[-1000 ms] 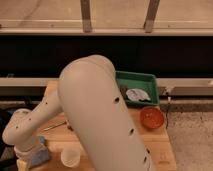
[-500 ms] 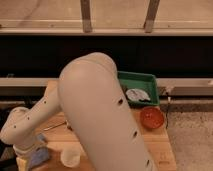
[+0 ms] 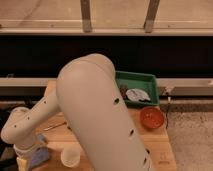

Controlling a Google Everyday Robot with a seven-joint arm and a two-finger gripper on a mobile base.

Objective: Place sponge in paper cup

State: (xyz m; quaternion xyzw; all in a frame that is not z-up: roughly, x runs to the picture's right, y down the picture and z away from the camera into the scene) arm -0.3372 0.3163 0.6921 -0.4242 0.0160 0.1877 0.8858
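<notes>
The blue-grey sponge (image 3: 38,159) lies at the lower left of the wooden table (image 3: 155,150), partly under my wrist. The white paper cup (image 3: 70,156) stands upright just right of it, a short gap apart. My gripper (image 3: 26,156) is at the bottom left edge, right beside and over the sponge's left end. My large white arm (image 3: 95,115) fills the middle of the view and hides much of the table.
A green tray (image 3: 150,80) holding a crumpled white object (image 3: 136,95) sits at the back right. An orange-red bowl (image 3: 151,118) stands in front of it. A thin utensil (image 3: 52,126) lies left of the arm. A dark wall runs behind the table.
The wrist has shifted slightly at the lower left, staying over the sponge. Sponge and cup have not visibly moved.
</notes>
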